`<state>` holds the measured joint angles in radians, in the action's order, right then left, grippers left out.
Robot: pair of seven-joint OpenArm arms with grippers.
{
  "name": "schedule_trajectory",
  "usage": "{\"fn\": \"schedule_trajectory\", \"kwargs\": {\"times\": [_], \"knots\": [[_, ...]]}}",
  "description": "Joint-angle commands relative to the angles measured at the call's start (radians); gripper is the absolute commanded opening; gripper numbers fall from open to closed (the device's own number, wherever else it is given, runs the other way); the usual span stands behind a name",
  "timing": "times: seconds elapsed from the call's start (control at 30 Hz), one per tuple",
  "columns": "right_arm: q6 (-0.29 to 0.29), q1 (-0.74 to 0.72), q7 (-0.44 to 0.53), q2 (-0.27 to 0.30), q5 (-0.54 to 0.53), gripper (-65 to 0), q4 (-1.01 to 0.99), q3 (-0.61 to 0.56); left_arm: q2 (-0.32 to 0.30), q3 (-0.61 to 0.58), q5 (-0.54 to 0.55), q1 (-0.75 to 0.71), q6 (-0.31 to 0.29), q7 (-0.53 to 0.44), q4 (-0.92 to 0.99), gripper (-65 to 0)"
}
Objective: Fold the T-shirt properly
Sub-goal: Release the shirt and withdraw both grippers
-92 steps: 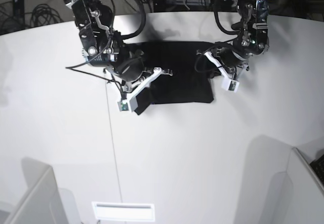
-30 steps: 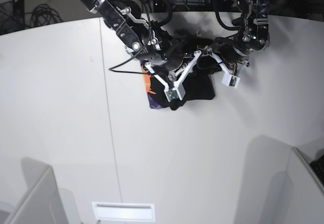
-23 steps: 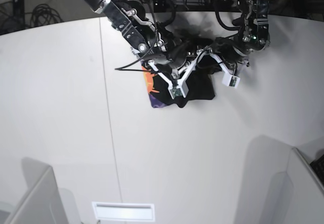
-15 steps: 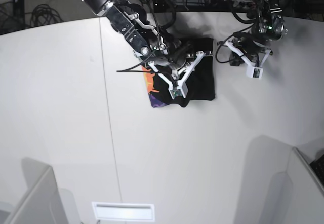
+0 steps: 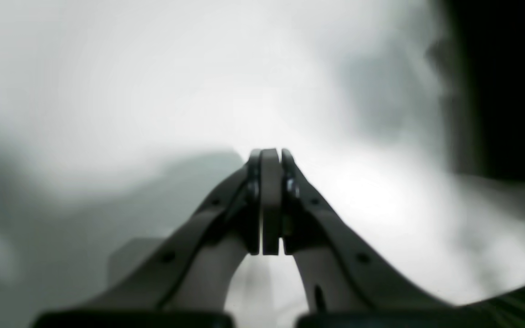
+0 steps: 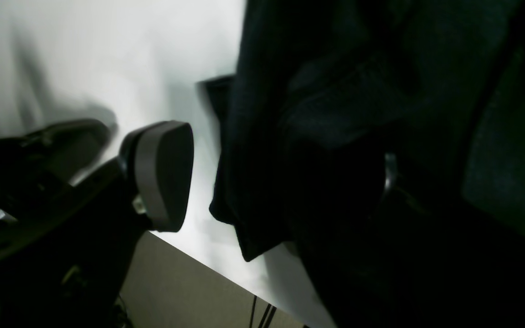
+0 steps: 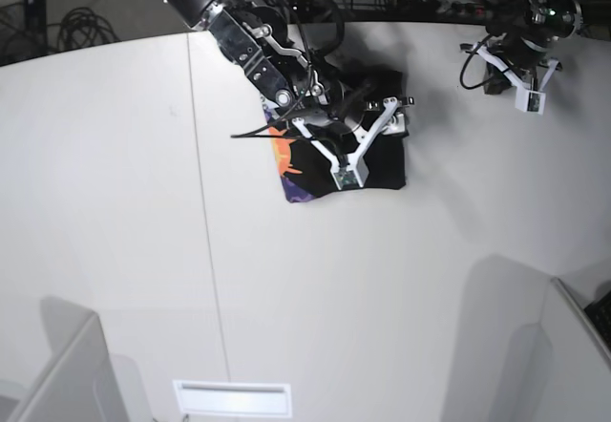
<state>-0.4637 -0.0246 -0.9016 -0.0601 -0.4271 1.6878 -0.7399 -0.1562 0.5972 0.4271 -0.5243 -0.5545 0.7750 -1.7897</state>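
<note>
Hiding under the right gripper (image 7: 399,109), perhaps spread, the T-shirt (image 7: 382,164).

No words, numbers, brands or labels can be read in any view. The T-shirt (image 7: 382,159) bears only a wordless orange and purple print along its left edge.
</note>
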Motion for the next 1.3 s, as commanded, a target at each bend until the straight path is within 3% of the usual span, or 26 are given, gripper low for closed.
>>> {"fn": "schedule_trajectory", "kwargs": {"times": [0.0, 0.17, 0.33, 0.73, 0.8, 0.97, 1.1, 1.17, 1.27], "knots": [[0.006, -0.021, 0.017, -0.013, -0.002, -18.3, 0.016, 0.0, -0.009, 0.017, 0.017, -0.013, -0.008, -0.016, -0.019, -65.0], [0.007, -0.045, 0.017, -0.048, -0.002, -18.2, -0.038, -0.014, -0.009, 0.062, 0.019, -0.02, -0.014, -0.016, -0.019, -65.0], [0.007, -0.102, 0.028, -0.065, -0.002, -18.2, -0.136, -0.123, -0.009, 0.063, 0.019, -0.027, -0.014, -0.016, -0.012, -65.0], [0.007, -0.226, 0.029, -0.086, -0.003, -18.2, -0.145, -0.31, -0.006, 0.063, 0.019, -0.03, -0.014, -0.016, -0.011, -65.0], [0.01, -0.235, 0.057, -0.088, -0.017, -18.2, -0.145, -0.313, -0.006, 0.063, 0.019, -0.029, -0.014, -0.016, -0.011, -65.0], [0.087, -0.281, 0.147, -0.086, -0.151, -18.3, -0.117, -0.313, -0.006, 0.063, 0.019, -0.027, -0.014, -0.016, -0.009, -65.0], [0.075, -0.292, 0.144, -0.053, -0.131, -18.5, -0.027, -0.307, -0.006, 0.059, 0.019, -0.03, -0.014, -0.016, -0.011, -65.0], [0.05, -0.292, 0.146, -0.004, -0.098, -22.4, 0.016, -0.306, -0.003, 0.054, 0.019, -0.032, -0.014, -0.016, -0.02, -65.0], [0.007, -0.26, 0.152, 0.082, -0.066, -41.7, 0.076, -0.254, 0.027, 0.053, 0.02, -0.032, -0.014, -0.018, -0.031, -65.0]]}}
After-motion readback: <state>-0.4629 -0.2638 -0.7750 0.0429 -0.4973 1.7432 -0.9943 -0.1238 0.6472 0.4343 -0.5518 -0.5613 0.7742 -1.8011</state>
